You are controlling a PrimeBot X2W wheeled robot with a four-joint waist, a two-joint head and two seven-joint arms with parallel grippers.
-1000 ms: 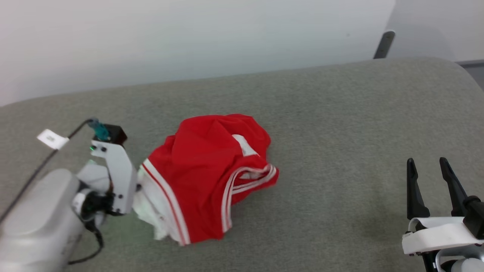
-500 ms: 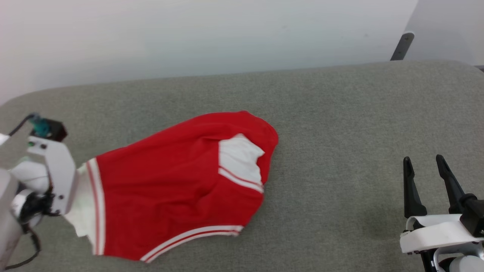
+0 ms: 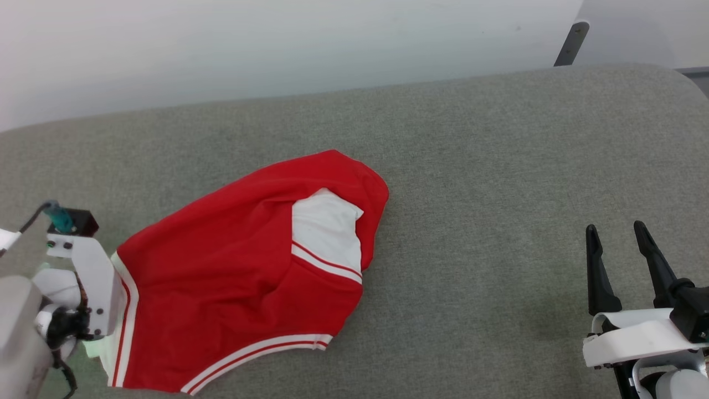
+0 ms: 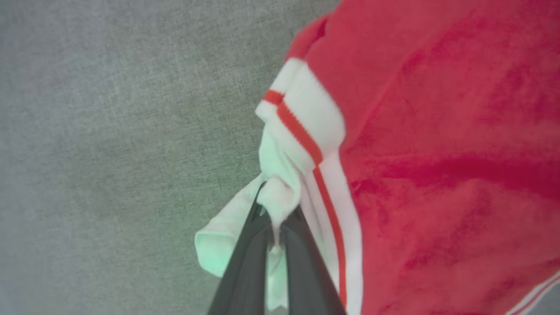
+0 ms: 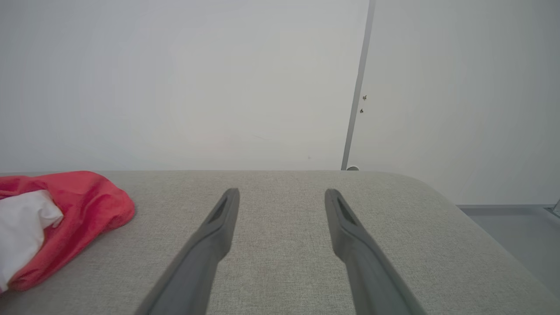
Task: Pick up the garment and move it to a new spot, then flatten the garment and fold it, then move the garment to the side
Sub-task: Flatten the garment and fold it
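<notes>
Two claws, one working.

Head view: garment (image 3: pixel 232 277) lies lower left of frame on the grey tabletop (image 3: pixel 498 194). It was a heap a second ago and is now pulled out into a broad sheet. Relocation looks near done, flattening next. Right claw (image 3: pixel 623 249) idle at lower right, fingers parted.

Left wrist view: left claw (image 4: pixel 273 214) pinched shut on white sleeve cloth beside the striped trim.

Right wrist view: garment at far left, well apart from right claw.

- Surface (image 3: pixel 498 166): grey woven fabric, padded, rounded far right corner.
- Wall (image 3: pixel 277 44): plain white, behind surface.
- Thin dark strip (image 3: pixel 568 41): runs up the wall.
- Floor (image 5: pixel 516 218): grey.
</notes>
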